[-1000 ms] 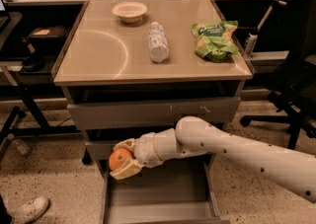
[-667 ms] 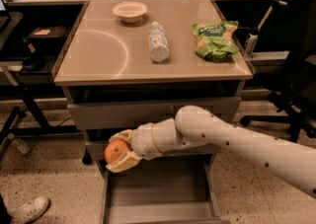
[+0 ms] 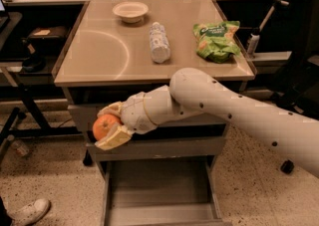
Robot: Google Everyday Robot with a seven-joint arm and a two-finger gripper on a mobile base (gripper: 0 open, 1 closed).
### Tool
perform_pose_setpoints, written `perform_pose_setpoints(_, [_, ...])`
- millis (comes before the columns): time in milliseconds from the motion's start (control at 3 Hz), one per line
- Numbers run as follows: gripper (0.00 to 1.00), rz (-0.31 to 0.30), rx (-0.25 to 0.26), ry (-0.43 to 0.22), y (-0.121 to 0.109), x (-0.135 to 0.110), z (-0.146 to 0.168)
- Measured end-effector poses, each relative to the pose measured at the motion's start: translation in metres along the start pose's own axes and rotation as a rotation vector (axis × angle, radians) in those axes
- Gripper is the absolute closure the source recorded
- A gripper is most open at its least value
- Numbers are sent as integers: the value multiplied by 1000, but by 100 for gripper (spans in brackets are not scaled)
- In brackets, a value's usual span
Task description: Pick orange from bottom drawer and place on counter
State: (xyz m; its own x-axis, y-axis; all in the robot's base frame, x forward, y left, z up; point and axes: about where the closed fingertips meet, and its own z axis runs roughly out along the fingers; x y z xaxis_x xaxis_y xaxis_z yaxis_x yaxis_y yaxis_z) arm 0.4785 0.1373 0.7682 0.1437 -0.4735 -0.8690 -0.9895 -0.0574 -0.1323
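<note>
Orange (image 3: 103,125) at left-centre of frame, pinched between the jaws of the gripper (image 3: 110,125), one jaw above it and one below. It is held above the open bottom drawer (image 3: 159,190) and lower than the worktop (image 3: 99,65) front edge, seemingly just in front of it. The worktop lies up and right of the jaws, so a lift is needed first.

Hand (image 3: 110,125) round orange (image 3: 103,126), below counter (image 3: 99,58) edge
</note>
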Motion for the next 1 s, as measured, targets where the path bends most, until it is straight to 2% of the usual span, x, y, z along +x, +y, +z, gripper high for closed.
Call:
perform_pose_setpoints(333, [100,0,0,0,0,0,0])
perform_pose_setpoints(667, [100,-29,18,-46,-23,-15,-6])
perform_pose_setpoints(1000, [100,-67,26,-72,-61,-36,-17])
